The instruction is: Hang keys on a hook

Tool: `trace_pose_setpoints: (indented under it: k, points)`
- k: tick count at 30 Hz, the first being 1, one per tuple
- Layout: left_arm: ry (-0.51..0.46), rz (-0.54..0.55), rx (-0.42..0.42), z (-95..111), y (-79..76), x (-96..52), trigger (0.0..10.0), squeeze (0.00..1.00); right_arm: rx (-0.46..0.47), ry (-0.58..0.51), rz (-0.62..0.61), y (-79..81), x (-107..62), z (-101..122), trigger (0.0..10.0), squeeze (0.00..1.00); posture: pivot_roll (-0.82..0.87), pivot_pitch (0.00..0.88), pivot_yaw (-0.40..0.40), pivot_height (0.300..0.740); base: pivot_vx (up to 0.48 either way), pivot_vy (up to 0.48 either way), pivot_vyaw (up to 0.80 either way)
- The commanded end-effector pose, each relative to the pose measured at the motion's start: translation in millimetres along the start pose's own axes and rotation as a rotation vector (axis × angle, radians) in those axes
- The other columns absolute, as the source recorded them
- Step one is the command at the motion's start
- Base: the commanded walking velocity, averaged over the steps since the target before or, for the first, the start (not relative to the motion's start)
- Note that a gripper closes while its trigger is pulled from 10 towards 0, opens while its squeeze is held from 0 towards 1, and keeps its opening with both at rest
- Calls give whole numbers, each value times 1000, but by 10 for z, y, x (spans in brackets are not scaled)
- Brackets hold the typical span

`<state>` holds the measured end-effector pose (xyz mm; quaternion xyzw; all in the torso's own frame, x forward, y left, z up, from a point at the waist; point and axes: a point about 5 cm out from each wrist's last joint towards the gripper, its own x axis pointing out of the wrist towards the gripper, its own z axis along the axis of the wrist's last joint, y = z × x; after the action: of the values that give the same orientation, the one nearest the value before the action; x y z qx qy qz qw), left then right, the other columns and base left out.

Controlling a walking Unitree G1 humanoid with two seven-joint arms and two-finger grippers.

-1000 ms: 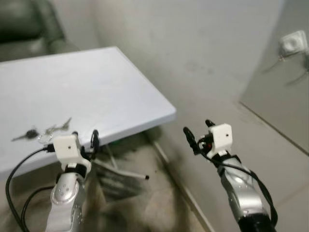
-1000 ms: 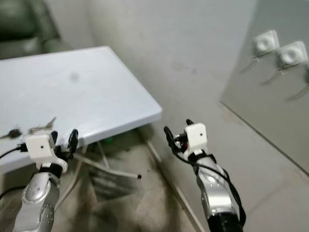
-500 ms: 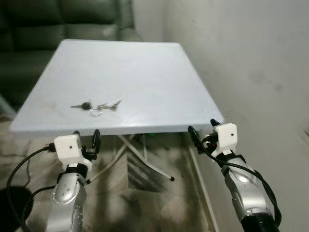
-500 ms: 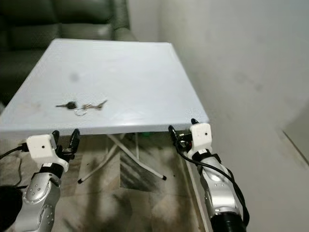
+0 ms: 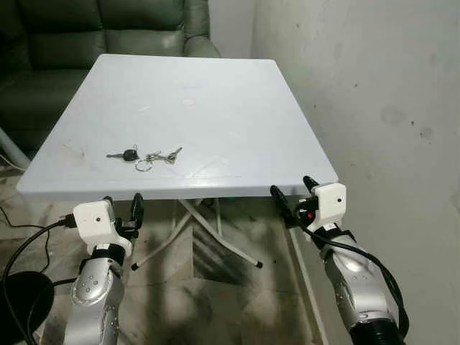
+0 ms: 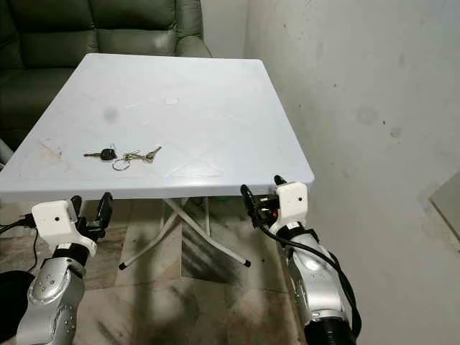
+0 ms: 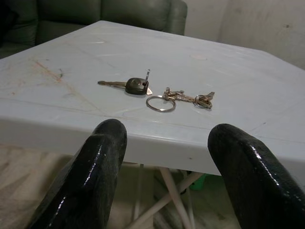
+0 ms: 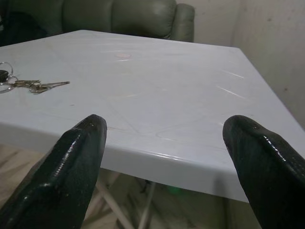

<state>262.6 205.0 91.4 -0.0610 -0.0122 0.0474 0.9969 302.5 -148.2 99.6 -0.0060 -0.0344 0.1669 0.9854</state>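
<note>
A bunch of keys (image 5: 144, 156) lies flat on the white folding table (image 5: 215, 93), toward its near left part: a black-headed key, a metal ring and smaller silver keys. My left gripper (image 5: 122, 204) hovers open just above and in front of the table's near edge, with the keys (image 7: 157, 95) a short way beyond its fingers. My right gripper (image 5: 291, 188) is open too, off the table's near right corner, and holds nothing. From the right wrist the keys (image 8: 28, 85) lie far to one side.
A dark green sofa (image 5: 108, 29) stands behind the table. A stained grey wall (image 5: 374, 108) runs close along the table's right side. White crossed table legs (image 5: 194, 230) stand below on the tiled floor. A black round object (image 5: 18, 295) with cables lies at lower left.
The camera has swung from the wall to the table, so the whole picture shifted and the keys now sit ahead. Both grippers stay open and empty in front of me.
</note>
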Motion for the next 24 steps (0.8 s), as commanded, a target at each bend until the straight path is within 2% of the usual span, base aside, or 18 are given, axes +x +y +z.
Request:
trace_pose_setpoints:
  k: [1,24]
  points:
    - [-9,-4,8,42,2,0,10000,0,3,-8,-12,-26,-13,33,10000,0,-24,31,-39,740,0,480,0]
    - [-6,1,5,50,3,0,10000,0,24,-11,7,4,1,48,10000,0,-17,30,-41,740,0,480,0]
